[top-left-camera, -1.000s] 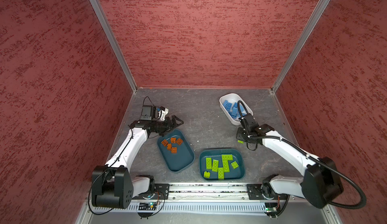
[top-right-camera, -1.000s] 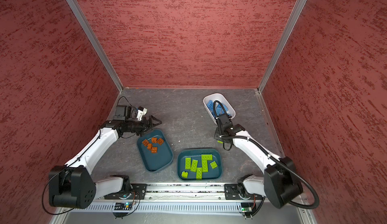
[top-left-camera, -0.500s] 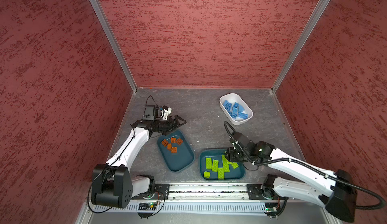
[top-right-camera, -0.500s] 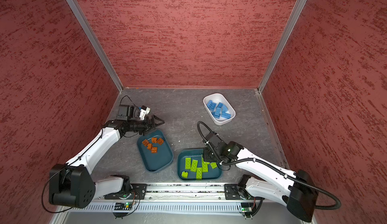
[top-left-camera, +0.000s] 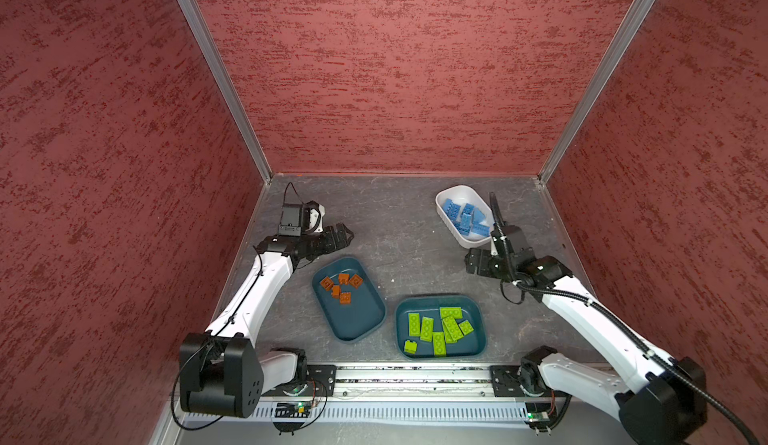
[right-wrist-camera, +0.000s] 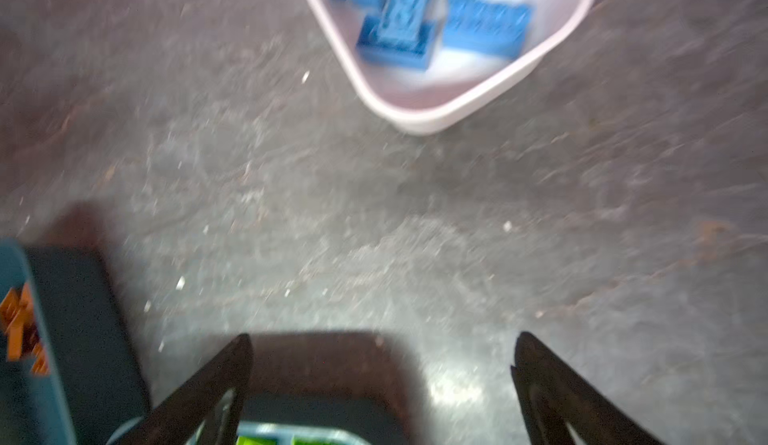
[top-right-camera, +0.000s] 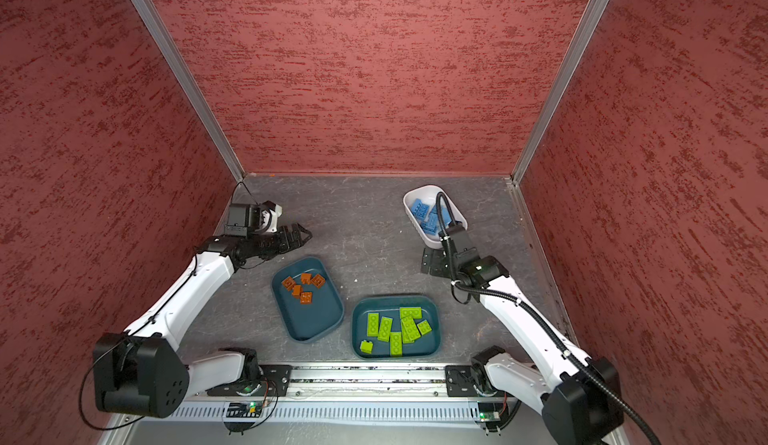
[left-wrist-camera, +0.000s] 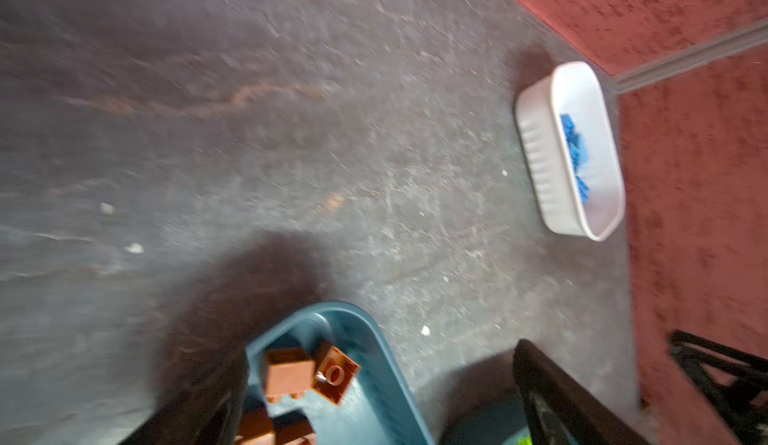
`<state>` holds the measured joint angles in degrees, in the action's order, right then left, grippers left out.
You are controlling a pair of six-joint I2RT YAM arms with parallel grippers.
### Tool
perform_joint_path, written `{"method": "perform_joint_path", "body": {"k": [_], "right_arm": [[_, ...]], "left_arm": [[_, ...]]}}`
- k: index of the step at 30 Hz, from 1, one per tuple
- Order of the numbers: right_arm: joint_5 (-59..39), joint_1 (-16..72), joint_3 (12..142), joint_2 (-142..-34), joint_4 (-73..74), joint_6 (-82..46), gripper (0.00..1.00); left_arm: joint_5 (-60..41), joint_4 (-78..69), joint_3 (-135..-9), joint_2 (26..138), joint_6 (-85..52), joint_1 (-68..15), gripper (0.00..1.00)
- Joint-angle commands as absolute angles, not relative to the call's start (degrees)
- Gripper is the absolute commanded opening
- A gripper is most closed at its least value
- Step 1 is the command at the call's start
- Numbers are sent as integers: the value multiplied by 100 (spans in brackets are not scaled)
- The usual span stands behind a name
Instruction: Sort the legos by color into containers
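Tubs counted: three, two teal and one white. Five orange bricks [top-left-camera: 340, 287] are lying in the left teal tub [top-left-camera: 358, 323]. Eight green bricks [top-left-camera: 439, 330] are counted in the right teal tub [top-left-camera: 470, 345], one pair overlapped. Blue bricks [top-left-camera: 464, 216] are heaped in the white tub [top-left-camera: 457, 192] at the far right. About six are made out, with part hidden by a cable [top-left-camera: 497, 214]. Left gripper [top-left-camera: 348, 233] is seen just beyond the left teal tub's far edge, jaws apart, nothing held. Right gripper [right-wrist-camera: 384, 339] is placed over bare table [top-left-camera: 395, 222] between the white tub and the right teal tub, with jaws wide apart and empty.
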<state>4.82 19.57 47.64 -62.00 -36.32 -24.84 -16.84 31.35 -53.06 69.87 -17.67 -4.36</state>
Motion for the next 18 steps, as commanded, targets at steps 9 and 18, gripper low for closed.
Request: {"method": "perform_joint_path", "body": {"k": [9, 18], "right_arm": [[843, -13, 3325, -6553, 315, -1072, 99], [993, -211, 2377, -7528, 3242, -741, 99]], "left_arm": [[721, 33, -3444, 6885, -656, -265, 99], [123, -1978, -2671, 7462, -143, 109, 99]]}}
